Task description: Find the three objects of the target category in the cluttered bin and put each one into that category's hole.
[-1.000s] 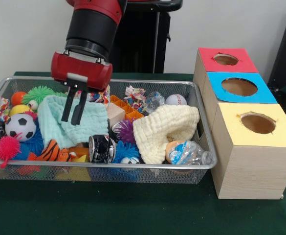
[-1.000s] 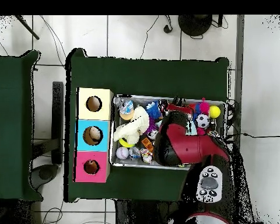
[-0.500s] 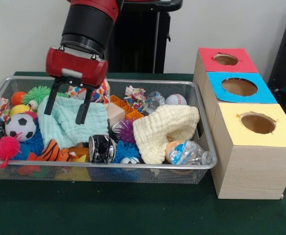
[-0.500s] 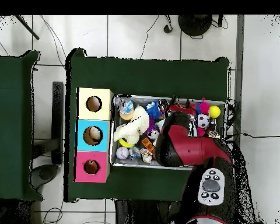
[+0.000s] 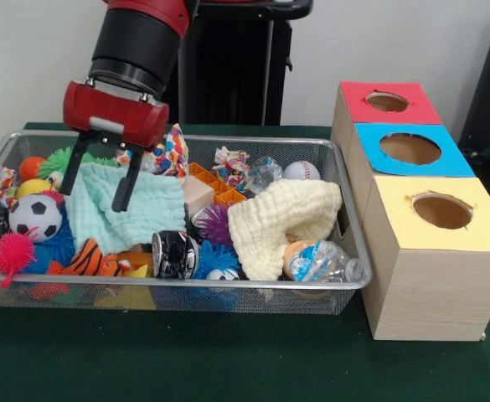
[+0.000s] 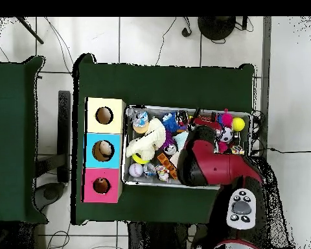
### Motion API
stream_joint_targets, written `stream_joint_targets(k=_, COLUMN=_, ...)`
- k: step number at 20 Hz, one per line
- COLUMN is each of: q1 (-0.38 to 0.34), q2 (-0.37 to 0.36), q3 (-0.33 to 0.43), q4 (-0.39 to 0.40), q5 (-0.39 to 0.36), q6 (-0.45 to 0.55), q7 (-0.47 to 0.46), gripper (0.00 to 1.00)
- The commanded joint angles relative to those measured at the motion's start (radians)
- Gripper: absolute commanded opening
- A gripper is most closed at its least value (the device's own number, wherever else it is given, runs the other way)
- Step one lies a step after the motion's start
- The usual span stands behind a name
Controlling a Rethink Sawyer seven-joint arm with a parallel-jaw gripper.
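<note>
The gripper (image 5: 96,180) hangs with its two fingers spread apart and holds nothing. It stands just above the mint green cloth (image 5: 131,209) in the left half of the wire bin (image 5: 345,251). I judge that the step in hand is the search and first grasp, because nothing is lifted yet. The target category is not stated, so I cannot tell which things are wanted; the cloth under the fingers seems the most probable one.

The next move, I think, is to lower the fingers onto a fold of the cloth and close on it.

Around it lie a soccer ball (image 5: 33,216), a pink spiky ball (image 5: 13,250), a dark can (image 5: 175,254) and a cream cloth (image 5: 282,219). These lie close and may be caught or dragged along. Beside the bin stands the box with the red hole (image 5: 387,101), the blue hole (image 5: 410,148) and the yellow hole (image 5: 441,211).
</note>
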Motion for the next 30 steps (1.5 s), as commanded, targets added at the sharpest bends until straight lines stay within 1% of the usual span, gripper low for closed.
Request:
stream_joint_targets(k=1, q1=-0.043, q2=0.062, q3=0.105, q4=0.020, q5=-0.028, q6=-0.056, q7=0.109, gripper=1.00)
stream_joint_targets(k=6, q1=-0.058, q2=0.102, q3=0.118, q4=-0.004, q5=-0.033, q6=-0.086, q7=0.103, gripper=1.00)
stream_joint_targets(k=9, q1=-0.068, q2=0.105, q3=0.131, q4=-0.009, q5=-0.039, q6=-0.086, q7=0.106, gripper=1.00)
stream_joint_targets(k=15, q1=-0.071, q2=0.119, q3=0.136, q4=-0.016, q5=-0.036, q6=-0.101, q7=0.105, gripper=1.00)
stream_joint_targets(k=18, q1=-0.084, q2=0.132, q3=0.154, q4=-0.032, q5=-0.054, q6=-0.100, q7=0.101, gripper=1.00)
stream_joint_targets(k=20, q1=-0.088, q2=0.146, q3=0.159, q4=-0.041, q5=-0.056, q6=-0.109, q7=0.099, gripper=1.00)
stream_joint_targets(k=25, q1=-0.073, q2=0.191, q3=0.141, q4=-0.065, q5=-0.026, q6=-0.146, q7=0.087, gripper=1.00)
stream_joint_targets(k=30, q1=-0.080, q2=0.237, q3=0.144, q4=-0.105, q5=-0.026, q6=-0.183, q7=0.079, gripper=1.00)
